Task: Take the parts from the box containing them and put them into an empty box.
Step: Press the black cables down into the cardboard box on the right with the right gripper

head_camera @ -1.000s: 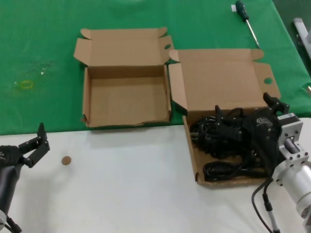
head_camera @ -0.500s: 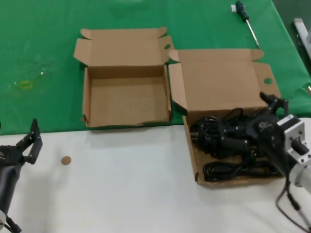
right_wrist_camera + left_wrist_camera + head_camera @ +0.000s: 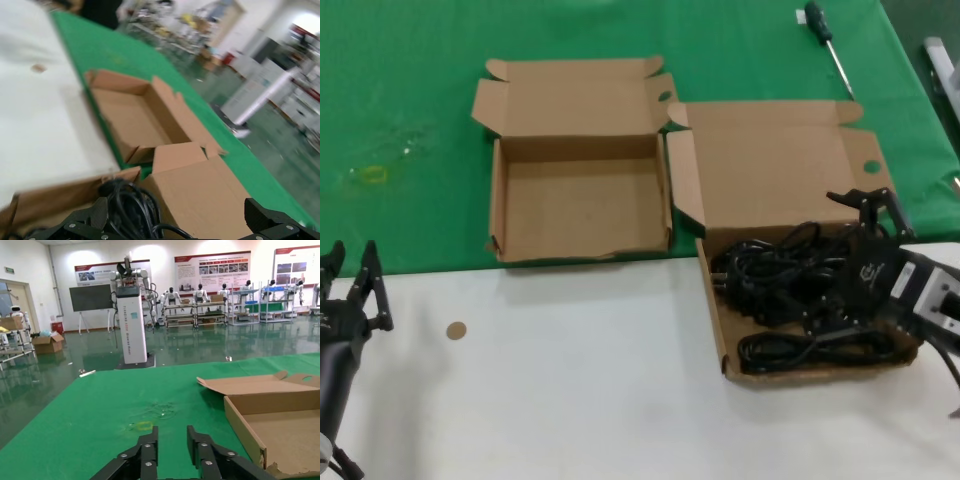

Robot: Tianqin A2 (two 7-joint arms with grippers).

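The black rubber power cords (image 3: 790, 290), wound in loose coils with moulded plugs, lie tangled in the tray of the larger shallow brown corrugated cardboard box (image 3: 718, 320), which sits at the right of the work area with its front on the white table surface (image 3: 570, 400) and its tall hinged lid (image 3: 775, 170) laid back over the green cloth (image 3: 410, 90). The right gripper (image 3: 855, 262) is at the right end of that tray, over the cords; its black fingers (image 3: 873, 203) are spread wide — in the right wrist view the two tips (image 3: 267, 217) stand far apart at either side, with a coil (image 3: 127, 202) between and below them, and nothing is clamped. Whether a fingertip touches the cords cannot be told. The smaller shallow brown corrugated cardboard box (image 3: 500, 215) stands just left of the larger one, their side walls near or touching, its shorter lid (image 3: 575, 95) open — its floor bare. The left gripper (image 3: 348, 285) is parked at the far left edge of the white surface, well apart from both boxes, fingers (image 3: 148, 455) parted by a narrow gap and holding nothing. A small round brown disc (image 3: 456, 329) lies on the white surface near it. A green-handled screwdriver (image 3: 825, 35) lies on the cloth beyond the larger box.
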